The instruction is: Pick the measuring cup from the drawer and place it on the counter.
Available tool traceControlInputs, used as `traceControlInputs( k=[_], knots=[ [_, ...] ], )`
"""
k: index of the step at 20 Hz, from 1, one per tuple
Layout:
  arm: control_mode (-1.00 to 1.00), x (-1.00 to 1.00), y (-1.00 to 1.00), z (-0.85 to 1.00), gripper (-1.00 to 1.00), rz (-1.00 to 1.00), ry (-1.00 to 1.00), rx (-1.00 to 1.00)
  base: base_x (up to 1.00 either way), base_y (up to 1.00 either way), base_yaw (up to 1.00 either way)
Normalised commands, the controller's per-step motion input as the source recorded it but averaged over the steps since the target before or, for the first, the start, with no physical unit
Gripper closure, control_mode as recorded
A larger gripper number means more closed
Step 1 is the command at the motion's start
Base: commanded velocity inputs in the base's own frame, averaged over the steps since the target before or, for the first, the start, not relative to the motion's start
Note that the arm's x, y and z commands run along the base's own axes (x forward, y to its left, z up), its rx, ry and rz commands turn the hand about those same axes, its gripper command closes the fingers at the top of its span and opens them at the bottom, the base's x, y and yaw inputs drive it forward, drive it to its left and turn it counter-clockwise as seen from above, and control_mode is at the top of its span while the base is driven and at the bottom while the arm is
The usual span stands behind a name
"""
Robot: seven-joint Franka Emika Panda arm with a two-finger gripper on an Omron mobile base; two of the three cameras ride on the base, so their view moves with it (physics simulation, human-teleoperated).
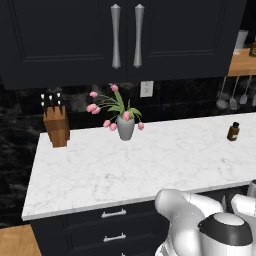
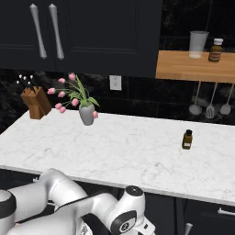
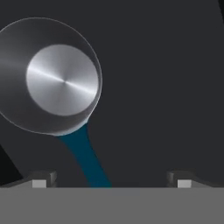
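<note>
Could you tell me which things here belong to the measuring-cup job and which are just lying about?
Job: measuring cup, drawer, counter, open gripper.
Lying about: knife block, tulip vase, brown bottle, hanging utensils.

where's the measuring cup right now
In the hand view the measuring cup lies on the dark drawer floor, its bowl upper left and its blue handle running down between the open gripper's fingertips.

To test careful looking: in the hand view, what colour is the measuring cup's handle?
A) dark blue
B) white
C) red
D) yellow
A: the measuring cup has a shiny metal bowl, and a dark blue handle runs from it toward the open gripper.
</note>
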Motion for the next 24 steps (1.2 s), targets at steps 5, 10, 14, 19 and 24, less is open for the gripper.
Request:
traceControlInputs(
  k=[5,10,14,19,24],
  knots=[
    [-1.0,0.0,-0.1,-0.2,-1.0,0.03,0.0,0.0,0.0,0.0,0.0],
    [-1.0,0.0,0.0,-0.39,-1.0,0.06,0.0,0.0,0.0,0.0,0.0],
    [-1.0,0.0,-0.01,-0.48,1.0,0.06,0.0,0.0,0.0,0.0,0.0],
    [-1.0,0.0,0.0,-0.03,1.0,0.03,0.0,0.0,0.0,0.0,0.0],
    [-1.0,-0.18,0.0,0.0,1.0,0.0,0.0,0.0,0.0,0.0,0.0]
  ],
)
